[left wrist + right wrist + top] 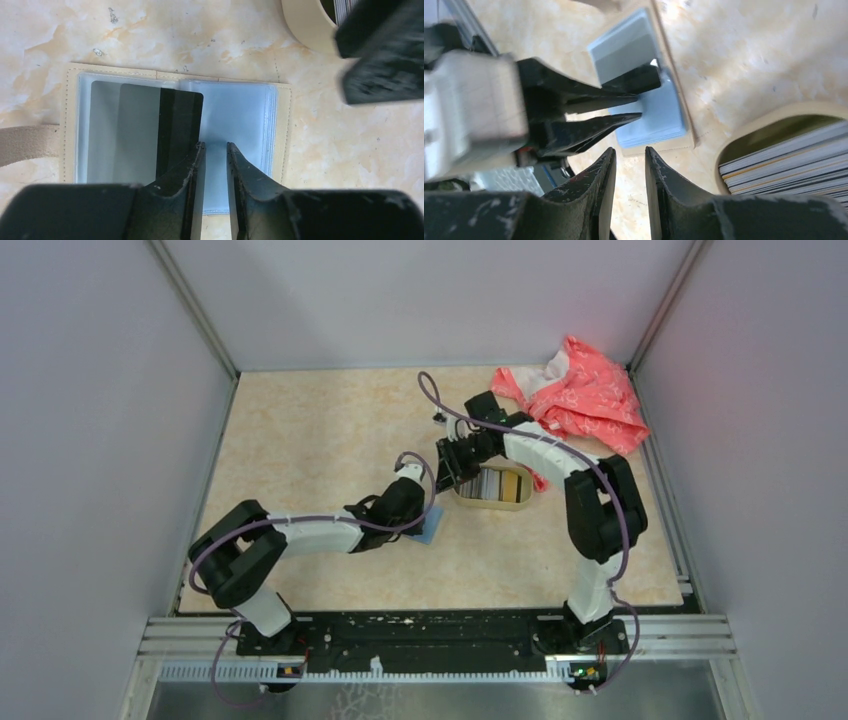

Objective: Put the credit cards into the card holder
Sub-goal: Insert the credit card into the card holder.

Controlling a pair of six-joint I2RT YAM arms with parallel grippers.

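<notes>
Hovering with left gripper (215,145), fingers narrowly parted and empty, over open beige folding card holder (284,130); grey-black plastic card (145,125) lying just left of fingertips. Poised nearby with right gripper (630,150), equally narrow, empty.

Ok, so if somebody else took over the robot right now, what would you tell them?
Left gripper: slightly open, empty, over the open beige folding card holder.
Right gripper: slightly open, empty, beside the oval tan dish.
Done: one grey dark-striped plastic card looks partly slid into a clear sleeve.
Left: seat it, then move the stack of mixed-colour cards from the dish.
</notes>
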